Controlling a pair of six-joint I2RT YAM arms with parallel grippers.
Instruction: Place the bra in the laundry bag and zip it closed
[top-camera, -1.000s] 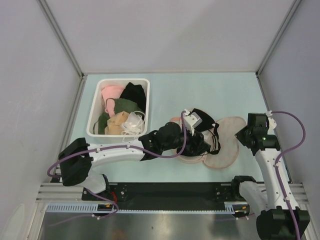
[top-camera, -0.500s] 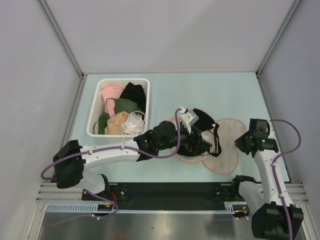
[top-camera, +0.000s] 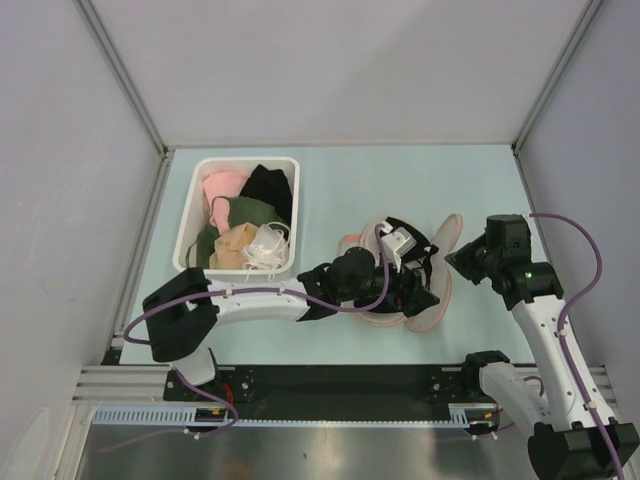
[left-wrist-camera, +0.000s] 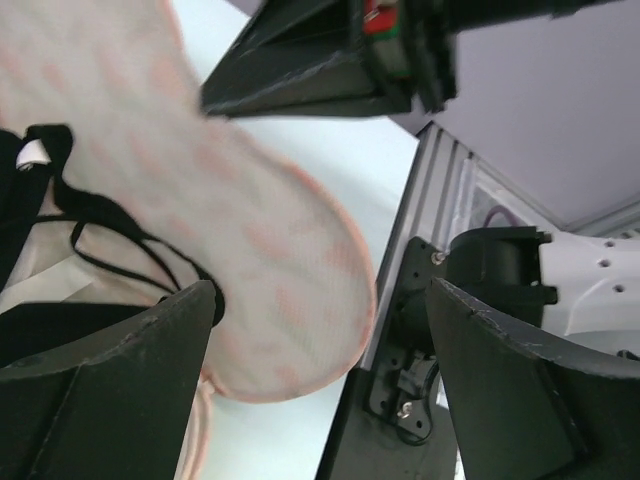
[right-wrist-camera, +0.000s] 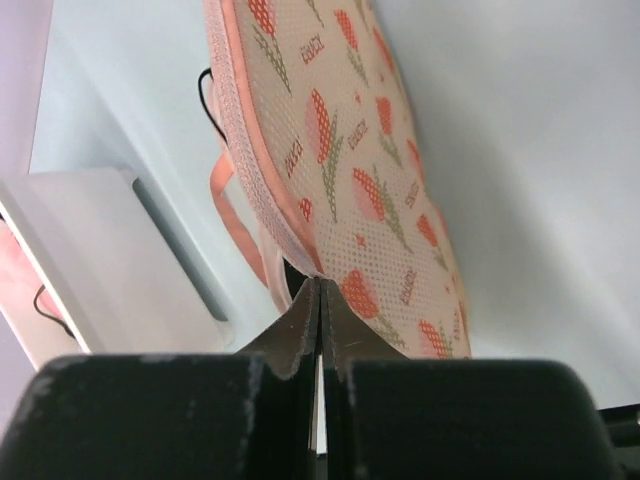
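The laundry bag (top-camera: 425, 312) lies at table centre. Its right half (top-camera: 446, 232) stands tilted up on edge over the left half. My right gripper (top-camera: 458, 256) is shut on that half's pink zipper rim, with the closed tips at the edge in the right wrist view (right-wrist-camera: 318, 280) and the printed outside (right-wrist-camera: 370, 150) facing the camera. The black bra (top-camera: 397, 225) lies on the left half, and its straps (left-wrist-camera: 100, 215) show under the raised lid (left-wrist-camera: 250, 250). My left gripper (top-camera: 412, 290) is open and empty, high over the bag (left-wrist-camera: 320, 290).
A white plastic bin (top-camera: 240, 160) with pink, green, black and beige garments stands at the left rear. It also shows in the right wrist view (right-wrist-camera: 100, 250). The black rail of the table's near edge (left-wrist-camera: 400, 400) lies nearer to me than the left gripper.
My right gripper has taken hold of the bag's right half, lifted it off the table and swung it left over the bra. The left gripper has shifted slightly right and stays open.
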